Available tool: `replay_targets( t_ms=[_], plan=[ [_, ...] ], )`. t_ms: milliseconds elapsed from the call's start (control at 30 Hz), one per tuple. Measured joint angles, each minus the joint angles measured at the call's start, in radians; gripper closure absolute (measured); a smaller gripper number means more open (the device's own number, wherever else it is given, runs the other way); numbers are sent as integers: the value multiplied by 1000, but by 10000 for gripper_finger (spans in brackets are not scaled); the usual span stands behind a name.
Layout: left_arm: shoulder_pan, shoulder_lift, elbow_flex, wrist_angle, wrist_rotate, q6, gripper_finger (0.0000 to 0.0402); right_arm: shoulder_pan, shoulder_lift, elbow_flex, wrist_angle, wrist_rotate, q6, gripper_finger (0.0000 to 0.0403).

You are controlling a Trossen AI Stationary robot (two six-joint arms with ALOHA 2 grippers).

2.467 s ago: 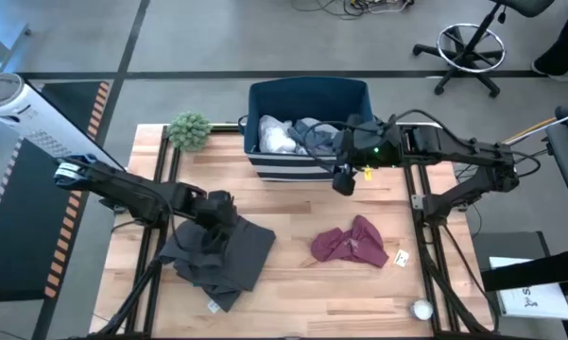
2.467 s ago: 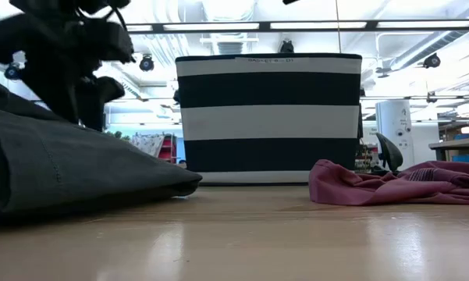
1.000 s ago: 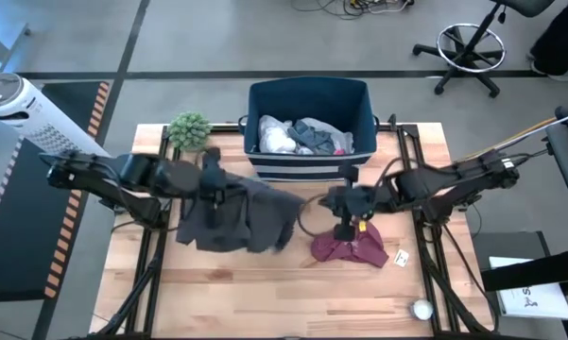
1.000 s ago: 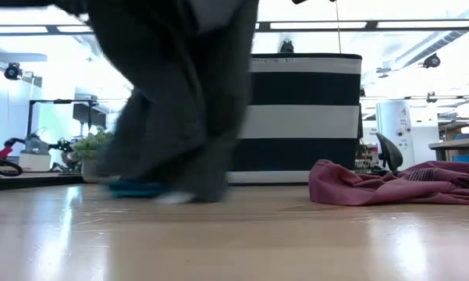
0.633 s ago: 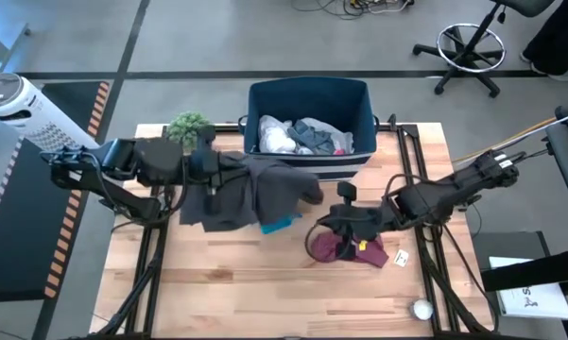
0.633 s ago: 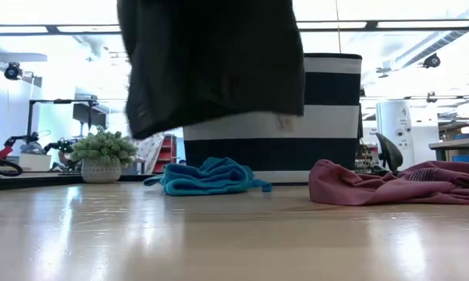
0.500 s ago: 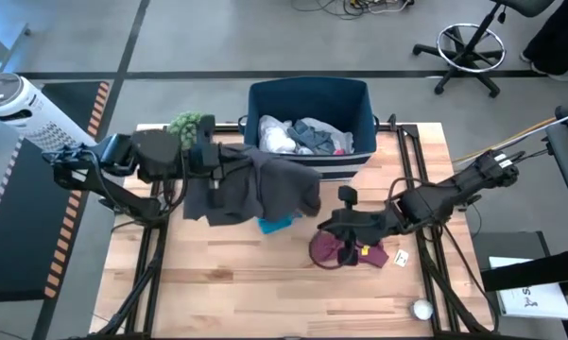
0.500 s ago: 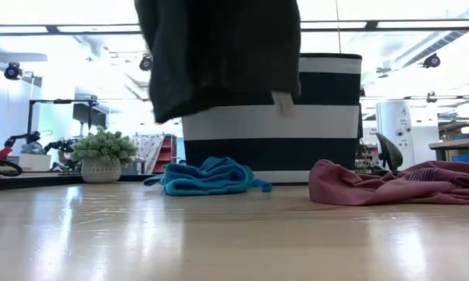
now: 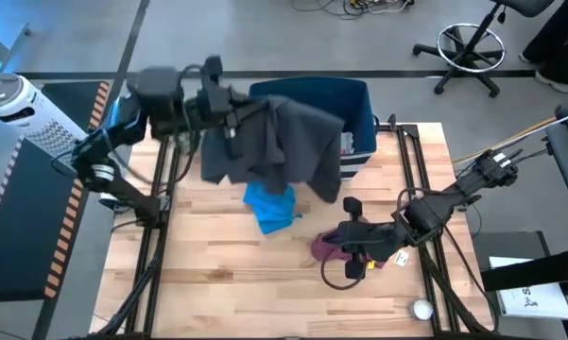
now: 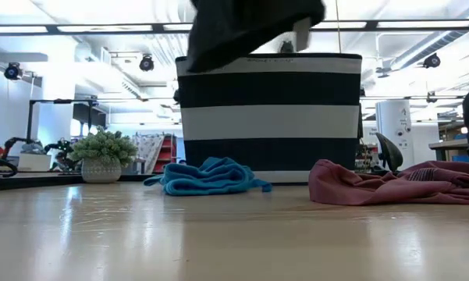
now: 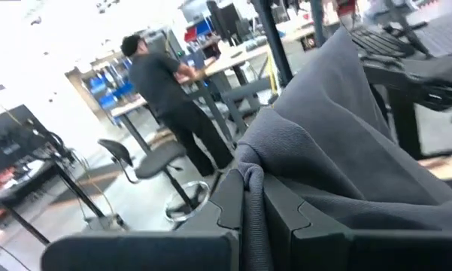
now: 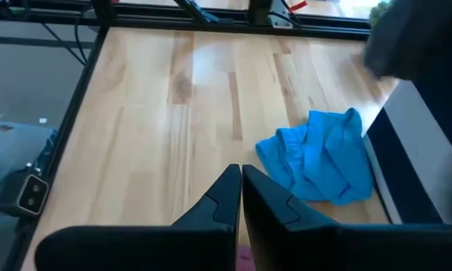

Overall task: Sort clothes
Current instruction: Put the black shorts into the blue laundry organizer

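Note:
My left gripper [image 9: 234,106] is raised beside the navy striped bin [image 9: 361,102] and is shut on the dark grey garment [image 9: 288,142]. The garment hangs over the bin's left part. Only its lower edge shows in the low view [image 10: 250,23]. The turquoise-blue garment [image 9: 269,206] lies crumpled on the table in front of the bin. The maroon garment [image 9: 327,247] lies on the table to the right, also in the low view [image 10: 398,183]. My right gripper [image 9: 352,260] is well above it, fingers shut [image 12: 241,177]. My left gripper pinches a bunched fold of the dark grey garment [image 11: 250,181] between its two fingers, several layers thick. The garment is lifted clear of the table and hangs slack below and beyond the fingers. My right gripper sits over the maroon garment and does not touch it.
The bin [image 10: 269,117] stands at the far edge, other clothes [image 9: 346,142] inside it. A green plant [image 10: 101,152] stands left of it. A small white object [image 9: 421,309] and a tag [image 9: 402,257] lie near the right front. A person [image 11: 165,83] stands beyond the table.
My left gripper has risen and gone toward the far edge and the bin. It has carried the dark grey garment from low over the table to hanging over the bin. The turquoise-blue garment stays on the table. My right gripper has gone toward the near edge over the maroon garment.

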Motion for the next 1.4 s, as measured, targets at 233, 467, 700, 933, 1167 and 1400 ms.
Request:
replay_targets(
  t_ms=[233, 467, 700, 933, 1167, 1400],
  plan=[
    [198, 99, 79, 116, 180, 45, 399, 12, 0, -1, 1, 16, 8, 403],
    [393, 149, 82, 226, 369, -44, 399, 15, 0, -10, -1, 17, 12, 403],
    [450, 240, 79, 143, 473, -107, 400, 15, 0, -26, -2, 17, 7, 403],
    [448, 344, 72, 106, 562, -113, 400, 15, 0, -43, -2, 17, 15, 403],
    [446, 458, 72, 139, 643, -136, 400, 16, 0, -57, -2, 16, 26, 403],
    [446, 570, 72, 168, 722, -176, 400, 16, 0, -60, -1, 16, 26, 403]
  ],
)
